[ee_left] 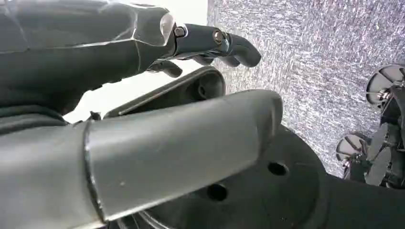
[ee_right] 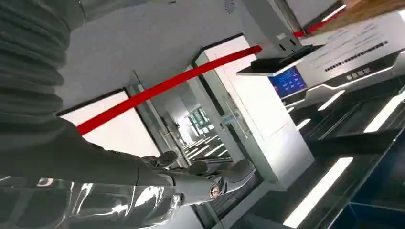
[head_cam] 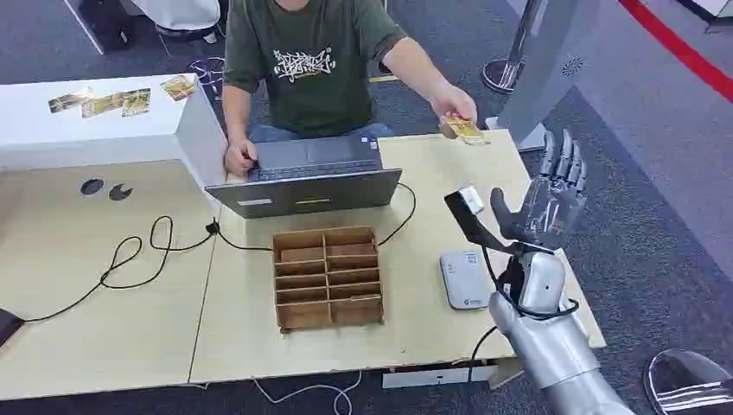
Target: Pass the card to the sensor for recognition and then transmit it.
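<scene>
My right hand [head_cam: 553, 194] hovers open beyond the sensor [head_cam: 466, 278]; a person's hand [head_cam: 451, 108] offers the card [head_cam: 465, 130]; left hand [ee_left: 143, 95] empty, fingers apart.

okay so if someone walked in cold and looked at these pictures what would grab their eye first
Most likely the robot's raised right hand, fingers spread and holding nothing, off the table's right end. Just beyond it, a person in a green shirt sits behind a laptop and holds out a yellow card toward that hand. Next, the wooden compartment tray mid-table, with a small white card reader to its right.
</scene>
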